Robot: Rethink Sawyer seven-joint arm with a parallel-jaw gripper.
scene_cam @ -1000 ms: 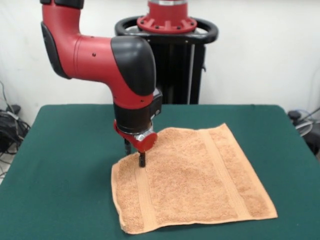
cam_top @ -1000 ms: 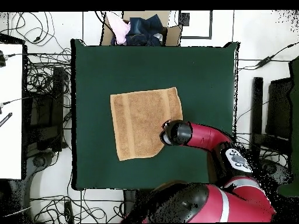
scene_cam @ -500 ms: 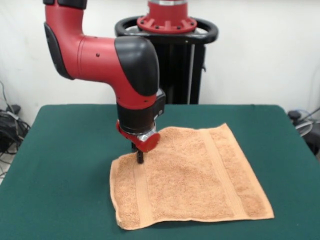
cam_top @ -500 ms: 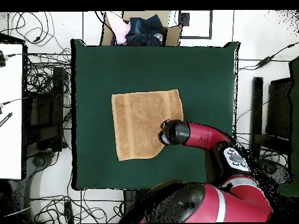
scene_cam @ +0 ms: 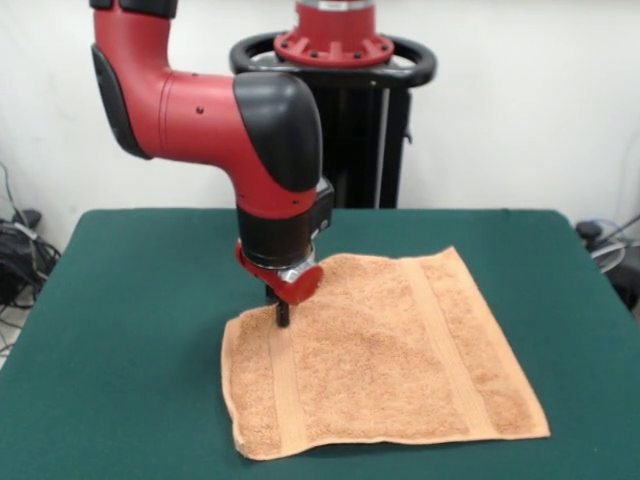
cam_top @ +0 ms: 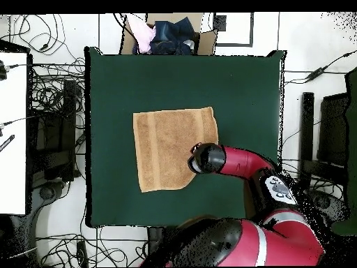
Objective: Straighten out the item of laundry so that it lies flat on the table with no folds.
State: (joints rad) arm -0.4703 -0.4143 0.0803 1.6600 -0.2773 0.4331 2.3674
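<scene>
where the arm (cam_top: 233, 162) covers it, towel (scene_cam: 385, 355) corner hidden

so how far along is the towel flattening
Mostly done: the towel lies spread on the table, both woven bands showing. In hand: the end effector is down on the corner nearest the robot, beneath the arm. Left: that corner looks rounded and bunched in both views, so it probably needs pulling out square.

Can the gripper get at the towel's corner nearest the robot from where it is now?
Probably yes. The gripper is down at the towel beside that rounded corner. Nothing else lies on the table around it, so the way looks free.
</scene>
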